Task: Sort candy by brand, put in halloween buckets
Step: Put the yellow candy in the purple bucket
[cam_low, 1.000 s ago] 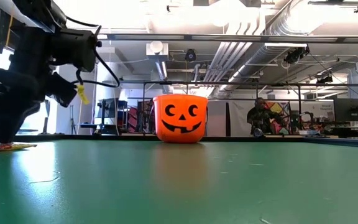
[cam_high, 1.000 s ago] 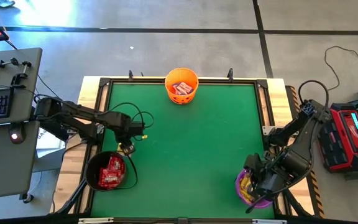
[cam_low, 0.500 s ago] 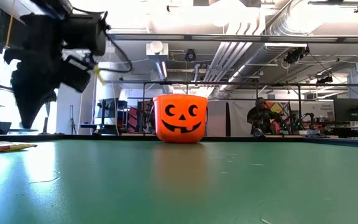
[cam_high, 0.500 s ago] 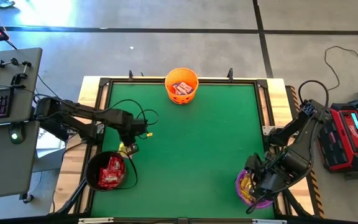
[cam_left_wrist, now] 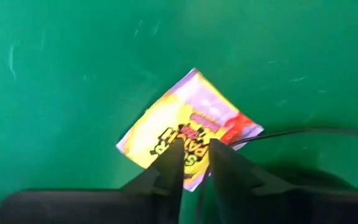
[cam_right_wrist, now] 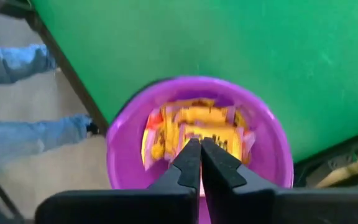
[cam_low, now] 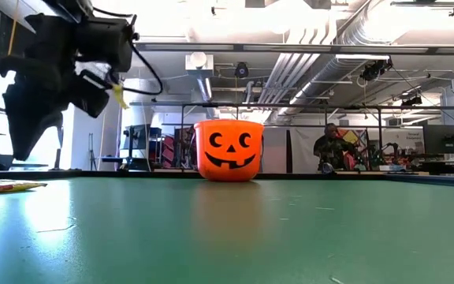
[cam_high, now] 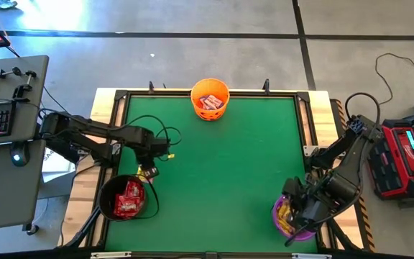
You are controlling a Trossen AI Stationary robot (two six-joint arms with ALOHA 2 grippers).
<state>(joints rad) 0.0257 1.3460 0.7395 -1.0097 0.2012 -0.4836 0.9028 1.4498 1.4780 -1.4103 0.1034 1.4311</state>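
Left hand (cam_left_wrist: 194, 163) fingers nearly shut, over yellow candy packet (cam_left_wrist: 188, 127)

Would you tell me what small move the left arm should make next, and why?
Probably lower the left gripper onto the yellow packet: it hangs above the packet, which lies loose on the mat, not held.

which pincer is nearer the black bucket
Left. The left pincer hangs just above the black bucket's far rim, over a yellow candy packet. The right pincer hangs over the purple bucket, across the table.
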